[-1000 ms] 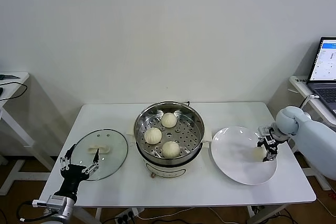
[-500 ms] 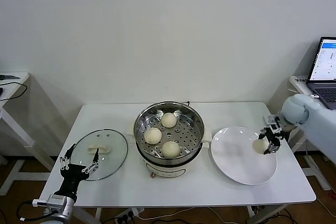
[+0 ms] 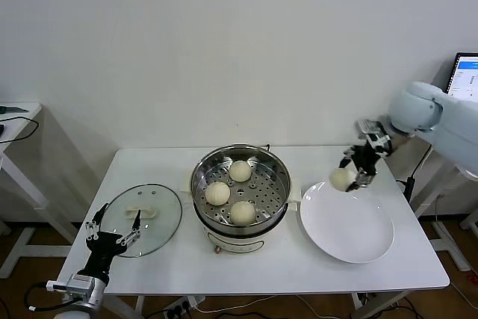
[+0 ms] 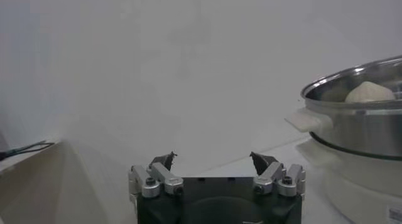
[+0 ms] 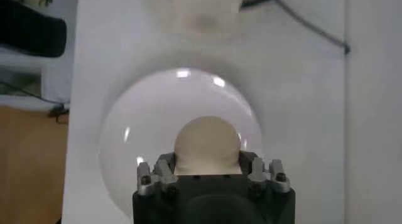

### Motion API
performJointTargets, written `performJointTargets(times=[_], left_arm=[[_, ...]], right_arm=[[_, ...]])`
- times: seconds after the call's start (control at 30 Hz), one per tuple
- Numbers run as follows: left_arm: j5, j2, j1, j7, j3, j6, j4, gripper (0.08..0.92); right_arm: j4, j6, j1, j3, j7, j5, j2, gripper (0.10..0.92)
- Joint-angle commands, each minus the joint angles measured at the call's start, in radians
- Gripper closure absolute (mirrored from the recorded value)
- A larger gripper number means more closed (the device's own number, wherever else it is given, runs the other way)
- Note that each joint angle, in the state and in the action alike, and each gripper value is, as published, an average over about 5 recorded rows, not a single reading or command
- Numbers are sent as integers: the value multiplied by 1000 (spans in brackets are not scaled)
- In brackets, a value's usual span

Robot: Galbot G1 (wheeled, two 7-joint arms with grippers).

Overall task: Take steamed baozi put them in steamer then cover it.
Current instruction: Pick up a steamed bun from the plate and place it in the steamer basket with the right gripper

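Hidden: the right gripper covers part of the held baozi; in the right wrist view only the bun's rounded top shows above the gripper body, and the fingertips cannot be made out there.
Cut off: the left arm runs out past the near table edge; a laptop is clipped on the robot's right.
Right gripper: lifted in the air to the robot's right of the steamer, above the far rim of the white plate, jaws clenched on the fourth baozi.
Left gripper: parked at the near edge of the glass lid, on the steamer's other side, jaws released and holding nothing; the left wrist view shows the spread tips with the steamer wall off to one side.
Baozi in steamer: three on the perforated tray, apart from one another, one at the far side, two nearer.
Open room: the tray's right half is bare; table surface is free between steamer and plate.
Lid: flat on the table, white handle up, close beside the steamer.
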Motion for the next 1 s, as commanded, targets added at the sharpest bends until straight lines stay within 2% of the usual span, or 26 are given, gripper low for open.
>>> performJointTargets(times=[0.03,0.33,0.73,1.0], left_arm=[[-10,7,-11,5,-6,1,12,177],[-18,11,-19,7,-21,3,15,177],[-19,14,-23,6,-22,6,20,177],[-19,13,-25,7,-27,6,25,177]], right_arm=[[89,-104,328,-272,37,311,253,364],[-39,-121,186,-217,62,305,478,358],[-207,-97,-5,-154,51,124,545,351],[-261,-88,-66,-132,49,76,560,347]])
